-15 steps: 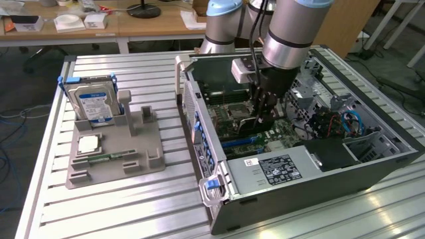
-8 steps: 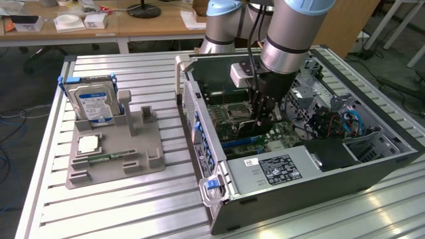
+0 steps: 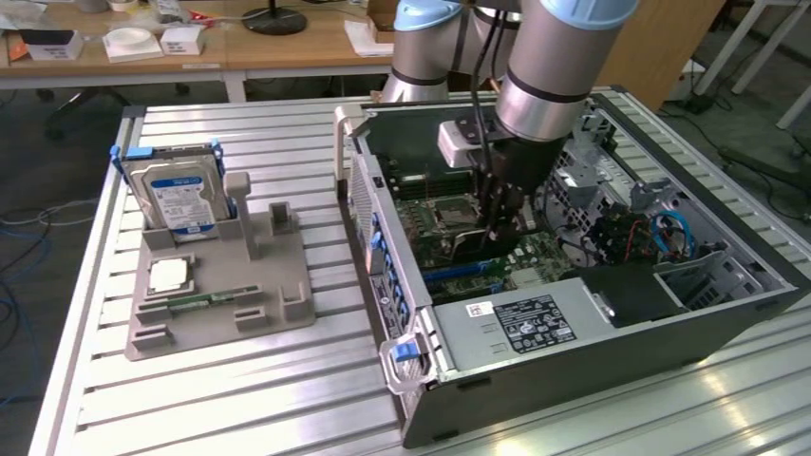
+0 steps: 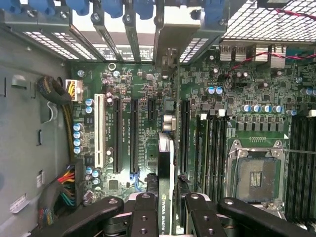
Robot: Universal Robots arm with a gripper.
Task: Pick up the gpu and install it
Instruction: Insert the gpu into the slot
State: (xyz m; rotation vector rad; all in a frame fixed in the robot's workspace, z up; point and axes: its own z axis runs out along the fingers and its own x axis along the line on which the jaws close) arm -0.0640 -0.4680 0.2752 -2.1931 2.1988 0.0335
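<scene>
The jaws of the gripper [image 4: 169, 205] are clenched on the gpu [image 4: 165, 163], with one of the fingers [image 4: 143, 217] on each flat side of it. The gpu stands on its edge inside the open computer case [image 3: 709, 323], so the wrist view meets only its thin upper edge, where a black label reads NVIDIA QUADRO. Its long axis runs parallel to the long black slots [image 4: 133, 133] of the motherboard [image 4: 123, 84]. Its far end points to the back wall of the case, where a row of blue clips [image 4: 113, 7] sits. The gpu is over the motherboard, between those black slots and the memory slots [image 4: 212, 143] beside the processor socket [image 4: 256, 177]. Whether it already sits in a slot I cannot tell. In the exterior view the arm [image 3: 552, 66] comes down from above into the case. The case lies on its side on a bench [image 3: 254, 399] made of metal slats. On the exterior view's left of the case, apart from it, a grey holder [image 3: 273, 304] rests on the bench. It carries a hard drive [image 3: 181, 195] standing upright and a small memory stick [image 3: 203, 302] standing on its long edge. Behind the bench there are wooden desks [image 3: 304, 47] with white boxes [image 3: 133, 43], and some cables [image 3: 26, 223] lie on the dark floor.
</scene>
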